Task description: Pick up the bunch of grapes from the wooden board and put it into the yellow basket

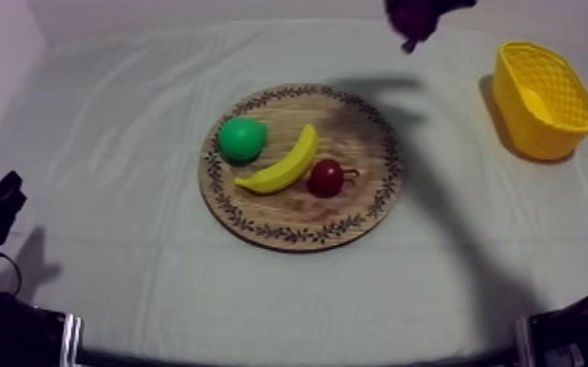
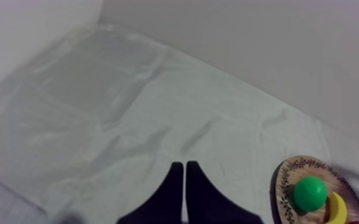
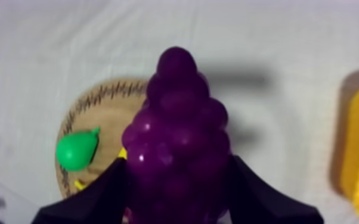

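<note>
Grapes [image 3: 176, 143] are held in the right end effector [image 3: 179, 179], whose two black fingers [image 3: 95, 199] press against the sides of the bunch, so it is gripping them. The bunch hangs in the air, off the board [image 1: 357, 132]. From above it is a dark purple blur at about 1 o'clock from the board, hard to make out, and the picture's edge cuts off its upper part. The basket [image 1: 527, 122] stands on the counter [image 1: 112, 146] at 2 o'clock from the board, well apart from it. On the board the pear [image 1: 241, 138] lies at 10 o'clock and the small red fruit [image 1: 325, 178] at 4 o'clock. The banana [image 1: 283, 164] slants between them, just beside the small red fruit. From the right wrist the grapes hide much of the board, leaving the pear and a yellow sliver of banana in sight. The left end effector [image 2: 185, 170] is closed on nothing, its fingers together as a narrow wedge over bare cloth, at 8 o'clock from the board.
</note>
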Tool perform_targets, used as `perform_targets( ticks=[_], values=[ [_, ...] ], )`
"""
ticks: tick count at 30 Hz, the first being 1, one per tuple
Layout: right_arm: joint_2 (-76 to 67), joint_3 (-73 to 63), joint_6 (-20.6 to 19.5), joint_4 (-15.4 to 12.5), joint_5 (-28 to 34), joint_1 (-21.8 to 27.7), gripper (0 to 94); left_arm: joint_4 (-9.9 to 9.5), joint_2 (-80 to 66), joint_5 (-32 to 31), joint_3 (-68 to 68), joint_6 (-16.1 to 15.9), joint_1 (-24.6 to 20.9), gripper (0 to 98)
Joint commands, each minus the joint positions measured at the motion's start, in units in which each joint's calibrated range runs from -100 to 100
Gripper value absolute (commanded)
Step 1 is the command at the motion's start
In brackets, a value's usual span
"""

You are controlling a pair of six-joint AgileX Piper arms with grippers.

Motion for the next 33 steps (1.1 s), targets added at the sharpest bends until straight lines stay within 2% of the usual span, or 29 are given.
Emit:
perform_targets(
  ticks=[1,11,19,21,24,27,30,33],
  values=[
    [-4.35,-0.06,0.71,0.14,-0.55,3.94,30.7,-0.03,0.05,0.02,0.00,0.01,0.00,0.1],
    [-4.92,4.17,3.29,0.10,-5.17,16.92,31.2,-0.03,0.05,0.02,0.00,0.01,0.00,0.1],
    [-1.04,8.29,3.21,1.60,-8.99,21.32,32.9,-0.03,0.05,0.02,0.00,0.01,0.00,0.1],
    [0.06,9.20,3.16,1.88,-9.76,21.70,39.3,-0.03,0.05,0.02,0.00,0.01,0.00,0.1],
    [1.18,11.16,2.97,2.26,-11.53,22.12,58.1,-0.03,0.05,0.02,0.00,0.01,0.00,0.1],
    [1.56,13.06,2.86,2.45,-12.82,22.42,72.8,-0.03,0.05,0.02,0.00,0.01,0.00,0.1],
    [0.56,14.70,3.04,2.36,-12.90,22.61,80.0,-0.03,0.05,0.02,0.00,0.01,0.00,0.1],
    [-3.07,17.23,3.72,1.91,-12.91,22.75,81.3,-0.03,0.05,0.02,0.00,0.01,0.00,0.1]
  ],
)
